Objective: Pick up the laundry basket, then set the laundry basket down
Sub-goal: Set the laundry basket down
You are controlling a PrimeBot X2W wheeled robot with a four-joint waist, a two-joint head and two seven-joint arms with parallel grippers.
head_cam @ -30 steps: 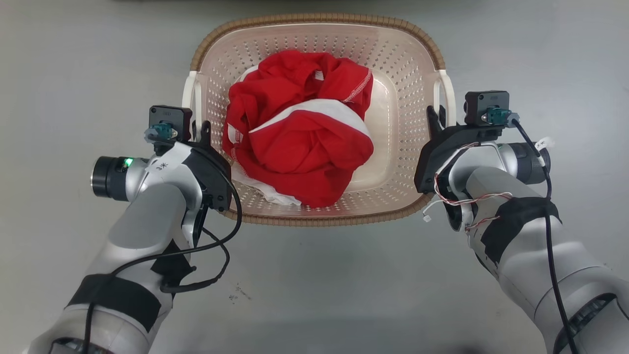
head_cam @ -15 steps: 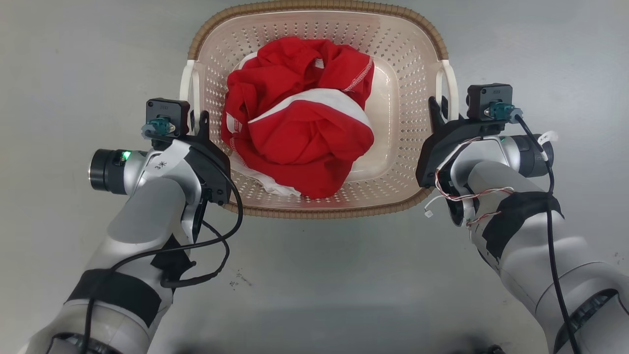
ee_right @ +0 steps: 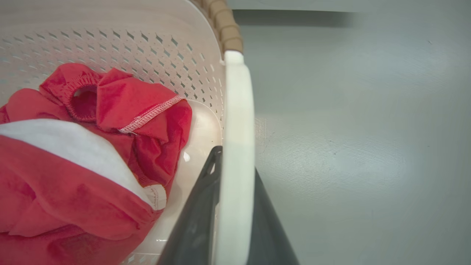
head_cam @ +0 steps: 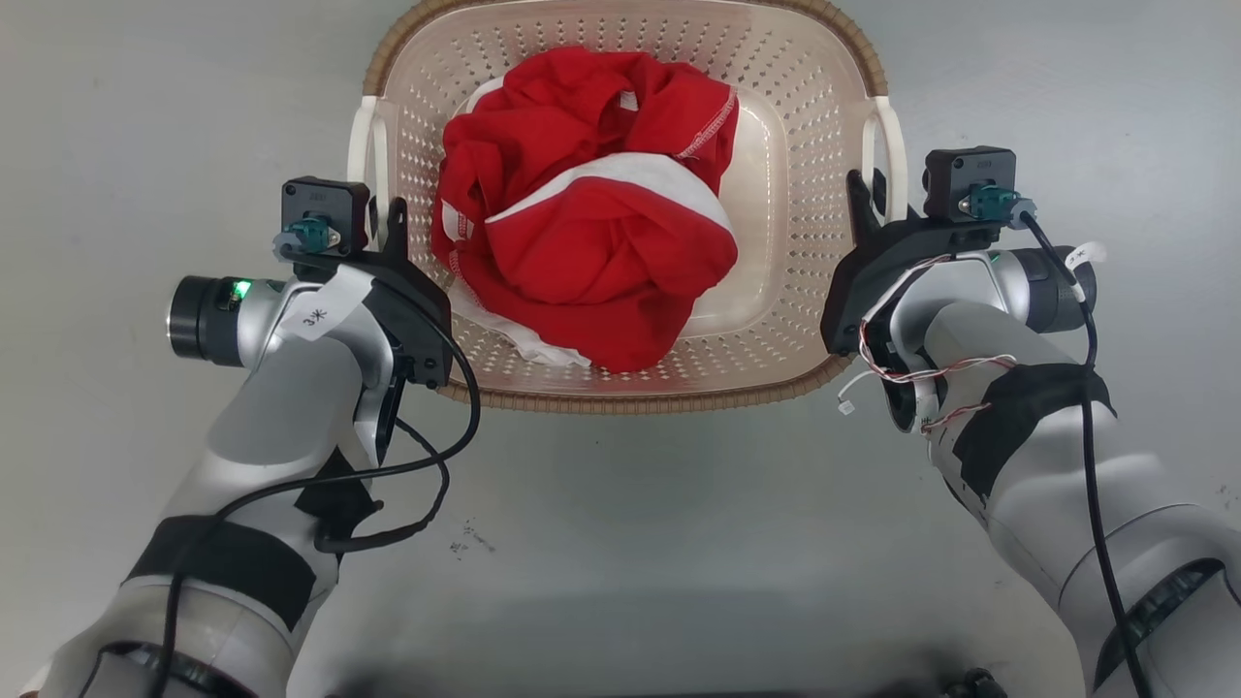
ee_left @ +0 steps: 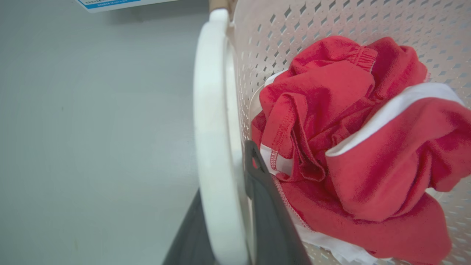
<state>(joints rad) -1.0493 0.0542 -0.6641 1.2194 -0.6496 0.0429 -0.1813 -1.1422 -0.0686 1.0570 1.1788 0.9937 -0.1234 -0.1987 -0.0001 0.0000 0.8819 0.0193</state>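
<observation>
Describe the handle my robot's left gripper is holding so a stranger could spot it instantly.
Find the pale pink laundry basket with the brown woven rim, holding a red and white garment, on the grey floor. On its side at the robot's left is a smooth white handle, an arched loop. Unlike the right handle, it is the one the left gripper clamps.

The whole head view slid toward 12 o'clock, laundry basket (head_cam: 805, 291) and floor (head_cam: 620, 543) together. The basket's far rim left the frame.
</observation>
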